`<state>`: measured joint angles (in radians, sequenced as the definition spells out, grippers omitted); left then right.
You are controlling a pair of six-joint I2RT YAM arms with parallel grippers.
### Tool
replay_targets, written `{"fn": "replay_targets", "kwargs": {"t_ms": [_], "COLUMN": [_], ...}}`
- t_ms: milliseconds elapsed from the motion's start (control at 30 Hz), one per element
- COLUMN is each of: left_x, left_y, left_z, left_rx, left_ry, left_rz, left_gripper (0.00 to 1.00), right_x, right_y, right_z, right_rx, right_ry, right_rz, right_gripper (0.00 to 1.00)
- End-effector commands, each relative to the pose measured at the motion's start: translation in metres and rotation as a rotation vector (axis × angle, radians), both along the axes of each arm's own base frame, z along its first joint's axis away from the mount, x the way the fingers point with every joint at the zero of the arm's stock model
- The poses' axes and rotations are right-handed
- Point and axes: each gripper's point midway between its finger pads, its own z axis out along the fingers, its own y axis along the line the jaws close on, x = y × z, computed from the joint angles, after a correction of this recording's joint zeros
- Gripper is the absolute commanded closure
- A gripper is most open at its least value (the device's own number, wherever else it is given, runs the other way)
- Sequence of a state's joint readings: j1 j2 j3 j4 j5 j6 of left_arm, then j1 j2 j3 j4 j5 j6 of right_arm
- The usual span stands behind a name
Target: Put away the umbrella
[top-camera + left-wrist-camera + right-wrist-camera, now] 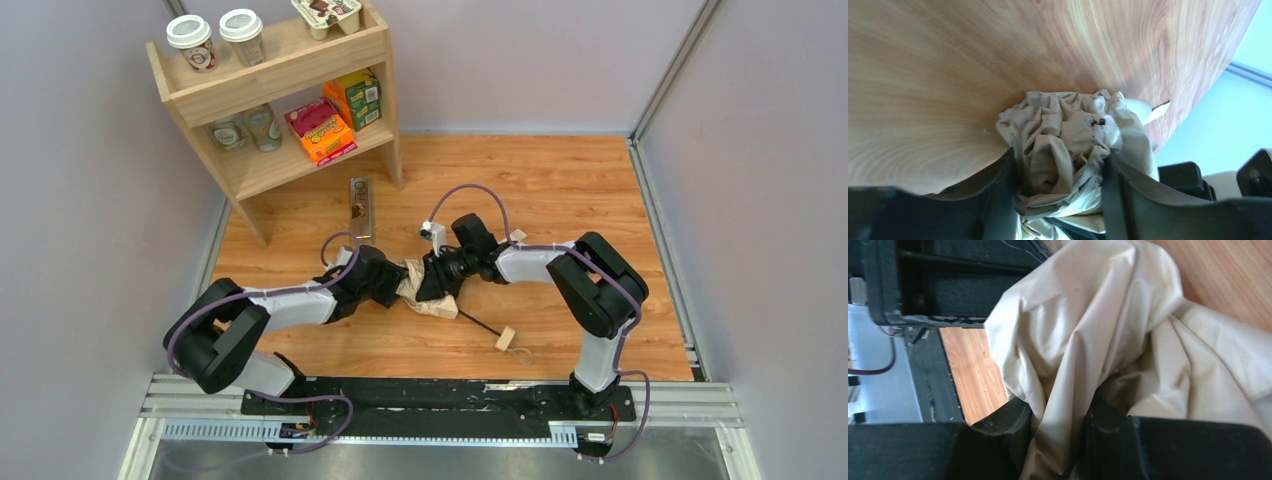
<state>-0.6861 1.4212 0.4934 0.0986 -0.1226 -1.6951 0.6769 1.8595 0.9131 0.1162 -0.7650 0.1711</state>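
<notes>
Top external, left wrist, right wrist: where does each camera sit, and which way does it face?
Top external: above and behind the bases, looking down at the table; both arms show, meeting at the umbrella.
Left wrist: on the left arm, facing along the left gripper, fingers either side of the crumpled canopy.
Right wrist: on the right arm, facing along the right gripper, pinching the canopy.
Both wrist views share the beige canopy.

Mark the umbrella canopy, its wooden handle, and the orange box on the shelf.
umbrella canopy [1063, 145]: left wrist view, middle of crumpled fabric.
wooden handle [505, 338]: top view, block's face.
orange box [328, 140]: top view, its top face.
</notes>
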Motion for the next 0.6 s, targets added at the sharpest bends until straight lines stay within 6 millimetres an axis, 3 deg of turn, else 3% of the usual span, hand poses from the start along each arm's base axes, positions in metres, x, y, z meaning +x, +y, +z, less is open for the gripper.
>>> {"fn": "replay_targets", "kwargs": {"t_ms": [0,33,67,100,167,233,367,467,500,533,567], "left_x": [-0.045,-0.054,-0.048,-0.054,-0.055,-0.054,-0.054,-0.059,-0.061,-0.061,-0.063], "left_y": [0.019,0.027,0.02,0.026,0.024,0.022,0.027,0.032,0.033,0.032,0.033], "left_z": [-0.072,-0.083,-0.08,-0.088,-0.088,-0.082,-0.073,-0.068,-0.067,-0.065,-0.065], "left_rx": [0.12,0.13,0.092,0.101,0.091,0.086,0.11,0.129,0.141,0.141,0.149], "left_ry": [0.192,0.214,0.174,0.188,0.172,0.158,0.141,0.166,0.182,0.19,0.209], "left_rz": [-0.05,-0.05,-0.051,-0.046,-0.06,-0.077,-0.081,-0.072,-0.074,-0.078,-0.08], "left_gripper": [0.59,0.73,0.78,0.85,0.94,1.0,1.0,1.0,1.0,1.0,1.0], "right_x": [-0.051,-0.052,-0.052,-0.051,-0.045,-0.039,-0.015,-0.002,0.001,-0.001,-0.002], "right_y": [-0.015,-0.012,-0.009,-0.007,-0.003,-0.002,-0.006,-0.011,-0.012,-0.011,-0.01], "right_z": [-0.035,-0.032,-0.029,-0.024,-0.017,-0.008,0.019,0.053,0.064,0.072,0.078], "right_rx": [-0.23,-0.237,-0.239,-0.234,-0.229,-0.237,-0.294,-0.298,-0.3,-0.305,-0.314], "right_ry": [-0.015,-0.029,-0.045,-0.062,-0.099,-0.113,-0.177,-0.278,-0.328,-0.378,-0.434], "right_rz": [0.138,0.144,0.147,0.146,0.131,0.095,-0.04,-0.123,-0.134,-0.126,-0.12], "right_gripper": [1.0,1.0,1.0,1.0,1.0,0.92,0.45,0.2,0.07,0.0,0.0]}}
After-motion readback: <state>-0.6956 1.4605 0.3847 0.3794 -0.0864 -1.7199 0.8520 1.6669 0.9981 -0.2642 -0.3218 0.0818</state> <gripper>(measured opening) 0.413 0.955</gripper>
